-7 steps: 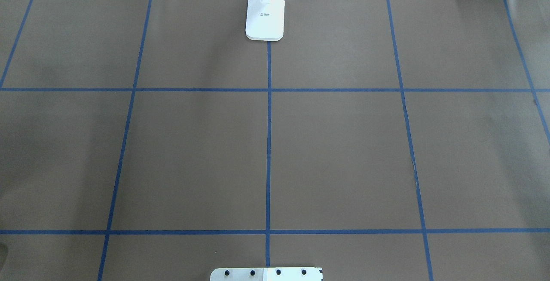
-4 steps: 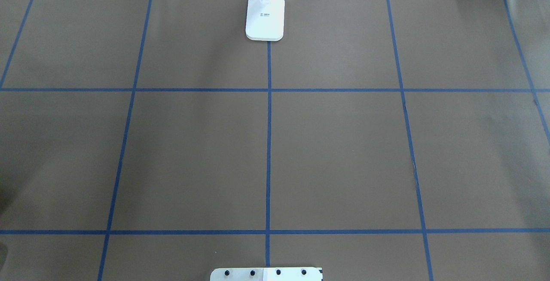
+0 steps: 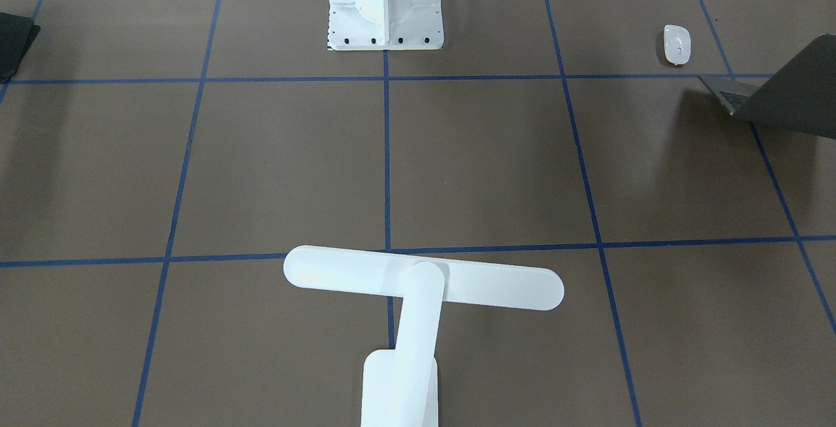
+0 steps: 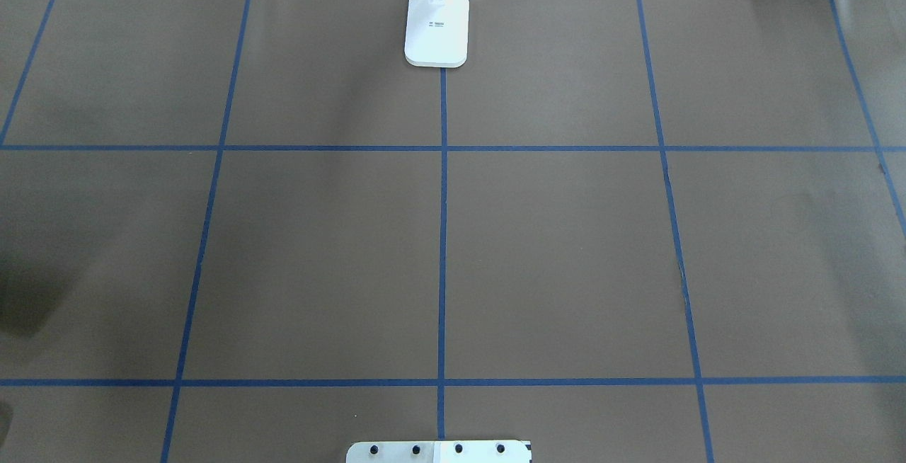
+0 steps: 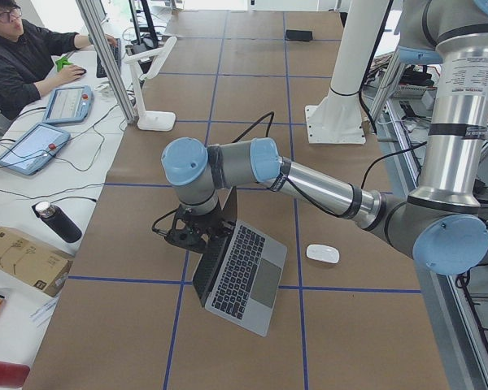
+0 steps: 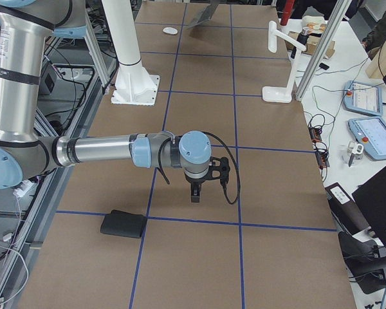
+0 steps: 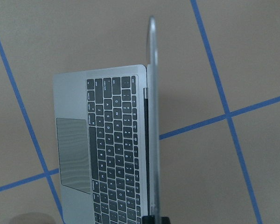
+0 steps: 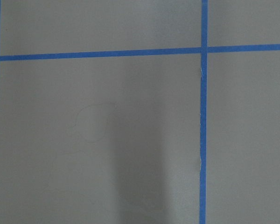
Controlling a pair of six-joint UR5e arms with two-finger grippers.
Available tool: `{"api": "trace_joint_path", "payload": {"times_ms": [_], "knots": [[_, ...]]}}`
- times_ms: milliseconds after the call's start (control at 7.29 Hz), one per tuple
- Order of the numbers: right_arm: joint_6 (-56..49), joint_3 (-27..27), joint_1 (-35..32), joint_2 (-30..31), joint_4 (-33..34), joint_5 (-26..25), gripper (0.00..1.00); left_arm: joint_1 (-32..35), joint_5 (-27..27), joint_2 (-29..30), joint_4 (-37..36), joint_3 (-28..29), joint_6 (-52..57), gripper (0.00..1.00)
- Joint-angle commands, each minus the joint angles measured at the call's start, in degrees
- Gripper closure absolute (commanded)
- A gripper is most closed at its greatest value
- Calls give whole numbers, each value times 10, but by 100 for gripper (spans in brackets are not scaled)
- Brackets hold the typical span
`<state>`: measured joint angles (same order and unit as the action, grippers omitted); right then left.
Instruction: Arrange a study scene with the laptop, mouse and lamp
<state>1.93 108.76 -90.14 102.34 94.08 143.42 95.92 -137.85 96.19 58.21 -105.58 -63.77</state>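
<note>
The laptop (image 5: 244, 276) hangs open above the brown table near its left end, its lid about upright. It also shows in the left wrist view (image 7: 112, 140) and at the front-facing view's right edge (image 3: 784, 87). My left gripper (image 5: 187, 237) sits at the lid's top edge, and the lid runs between its black fingertips (image 7: 162, 220), shut on it. The white mouse (image 5: 322, 253) lies beside the laptop, on the robot's side. The white lamp (image 3: 418, 277) stands at the far middle edge, and its base (image 4: 437, 27) shows in the overhead view. My right gripper (image 6: 194, 193) hangs over bare table; it is open.
A flat black pad (image 6: 123, 223) lies near the right gripper, at the table's right end. The white flanged pedestal (image 3: 385, 2) stands at the robot's side, in the middle. An operator (image 5: 16, 57) sits behind the far edge with tablets and cables.
A shadow at the overhead view's left edge has grown darker and larger. The lamp base has not moved.
</note>
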Motion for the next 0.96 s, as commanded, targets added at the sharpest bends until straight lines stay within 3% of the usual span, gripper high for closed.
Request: {"api": "trace_joint_path", "payload": {"times_ms": [0,274,549,823], "knots": [[0,0,-1,7,0,-1,1,-53,-1,20,-3,-30,-111,100],[0,1,-1,8,0,-1,1,-111,-18,37,-23,-71,-204,100],[1,1,-3,9,0,-1,1,-135,-62,110,-113,-72,-214,100],[0,7,-4,19,0,-2,1,-212,-66,156,-120,-74,-314,100]]}}
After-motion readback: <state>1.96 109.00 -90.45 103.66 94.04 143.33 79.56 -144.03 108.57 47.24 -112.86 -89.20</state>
